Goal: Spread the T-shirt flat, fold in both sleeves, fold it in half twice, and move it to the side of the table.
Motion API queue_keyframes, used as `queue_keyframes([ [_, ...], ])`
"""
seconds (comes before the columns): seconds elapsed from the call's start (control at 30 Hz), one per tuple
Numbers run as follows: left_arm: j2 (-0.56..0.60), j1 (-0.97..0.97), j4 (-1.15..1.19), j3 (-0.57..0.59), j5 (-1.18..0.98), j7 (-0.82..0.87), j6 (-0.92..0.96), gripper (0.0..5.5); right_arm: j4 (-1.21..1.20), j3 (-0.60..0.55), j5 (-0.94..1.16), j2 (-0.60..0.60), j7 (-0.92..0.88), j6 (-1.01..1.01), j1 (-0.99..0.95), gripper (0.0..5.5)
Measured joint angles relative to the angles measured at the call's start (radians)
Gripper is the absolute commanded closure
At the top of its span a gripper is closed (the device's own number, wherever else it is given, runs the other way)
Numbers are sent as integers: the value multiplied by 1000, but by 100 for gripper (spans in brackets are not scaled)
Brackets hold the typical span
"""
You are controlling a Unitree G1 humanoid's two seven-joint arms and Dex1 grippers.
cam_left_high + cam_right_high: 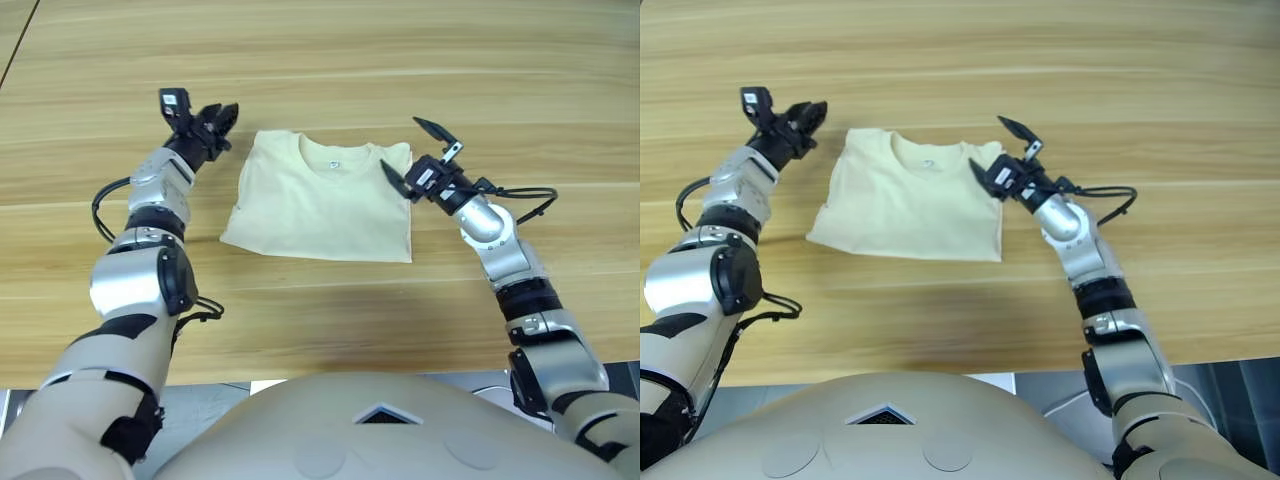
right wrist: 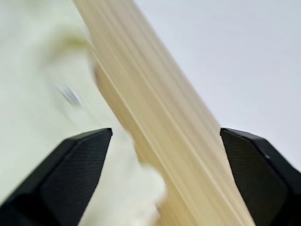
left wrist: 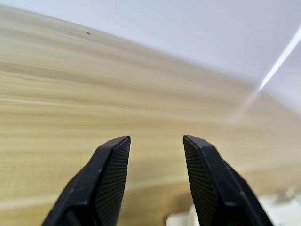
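T-shirt (image 1: 322, 200): pale yellow, sleeves folded in, a neat rectangle with the collar up, flat mid-worktop (image 1: 500, 60).
Left pincer (image 1: 218, 118): part open, empty, just beside the shirt's far left corner.
Right pincer (image 1: 412, 150): wide open, empty, at its far right corner.

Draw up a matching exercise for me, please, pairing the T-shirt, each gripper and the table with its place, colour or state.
Things:
1. T-shirt
2. left gripper
3. right gripper
4. table

Descriptions:
A. wide open at the shirt's right edge
B. pale yellow, folded, collar facing away from the robot
C. light wood
D. open, over bare wood left of the shirt

Pairs: 1-B, 2-D, 3-A, 4-C
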Motion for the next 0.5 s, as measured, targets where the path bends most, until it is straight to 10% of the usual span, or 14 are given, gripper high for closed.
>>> queue_keyframes([
  [0.5, 5, 428, -355, -385, 372, -64, -723, 342, -143, 120, -125, -169, 161, -41, 158, 14],
])
